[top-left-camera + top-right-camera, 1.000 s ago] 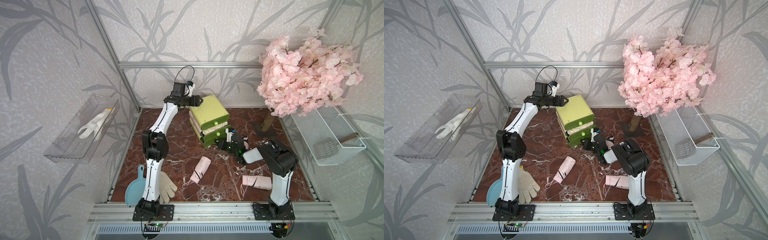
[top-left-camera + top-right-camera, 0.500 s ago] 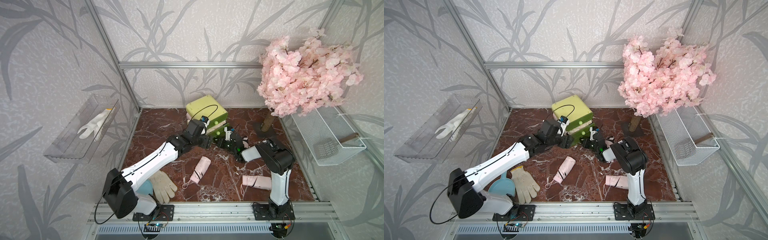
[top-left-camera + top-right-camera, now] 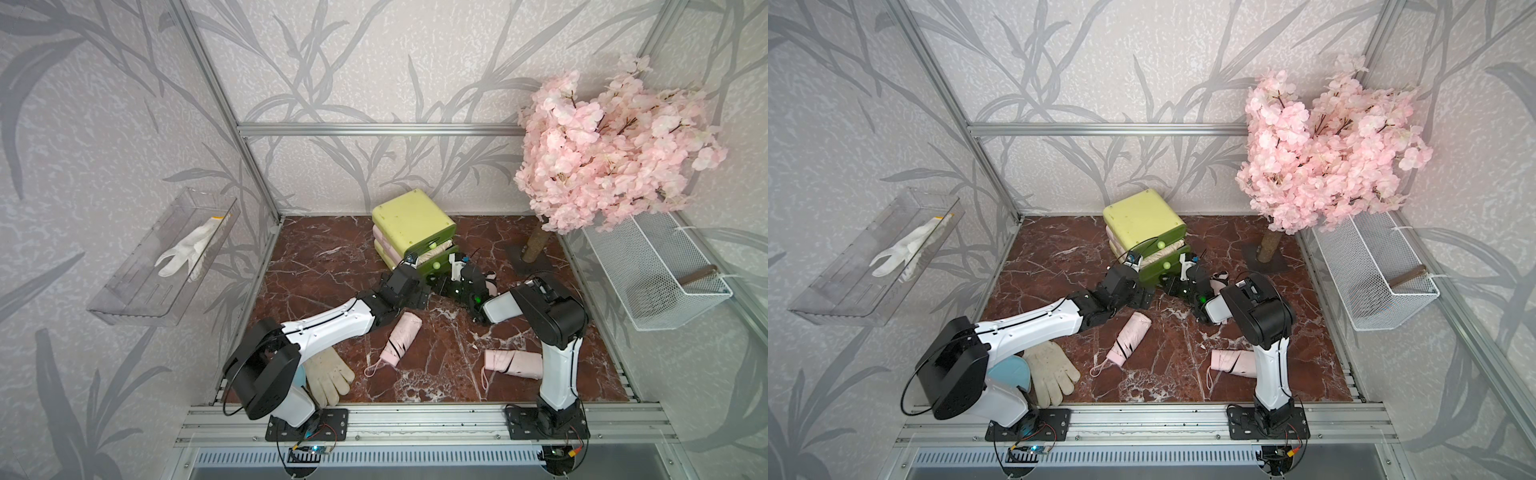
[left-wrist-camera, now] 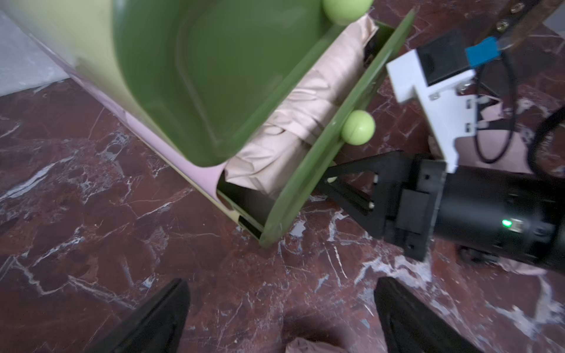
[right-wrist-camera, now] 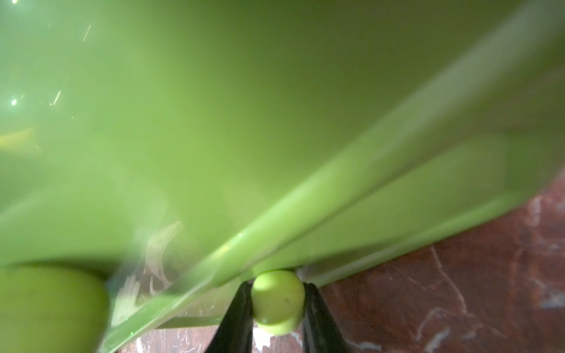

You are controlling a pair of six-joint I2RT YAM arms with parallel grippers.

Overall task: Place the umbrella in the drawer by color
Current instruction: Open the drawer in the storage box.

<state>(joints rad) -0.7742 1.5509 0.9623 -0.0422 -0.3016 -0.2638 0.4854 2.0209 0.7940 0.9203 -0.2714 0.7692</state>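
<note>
Right gripper (image 5: 276, 288) was pinched tight on a round pale-green knob (image 5: 277, 301), one black finger on each side of it, at the front of the drawer chest (image 3: 409, 222). Just above that grip an open drawer (image 4: 305, 177) stood pulled out. A folded pink umbrella (image 4: 305, 113) lay inside it, lengthwise behind the green front panel. Whether the gripped knob belonged to that drawer or to the one beneath could not be told.

Left gripper (image 4: 279, 282) hung low over the marble tabletop (image 4: 91, 214), its fingers (image 4: 159, 318) spread wide with nothing between them. It faced the corner of the open drawer, just beside the right gripper's fingers.

Behind the left gripper, close by its forearm, a second pink umbrella (image 3: 397, 338) lay on the marble. A third pink umbrella (image 3: 507, 361) lay well behind the right gripper, beside that arm's lower link. A pale work glove (image 3: 328, 376) rested near the left arm's base.
</note>
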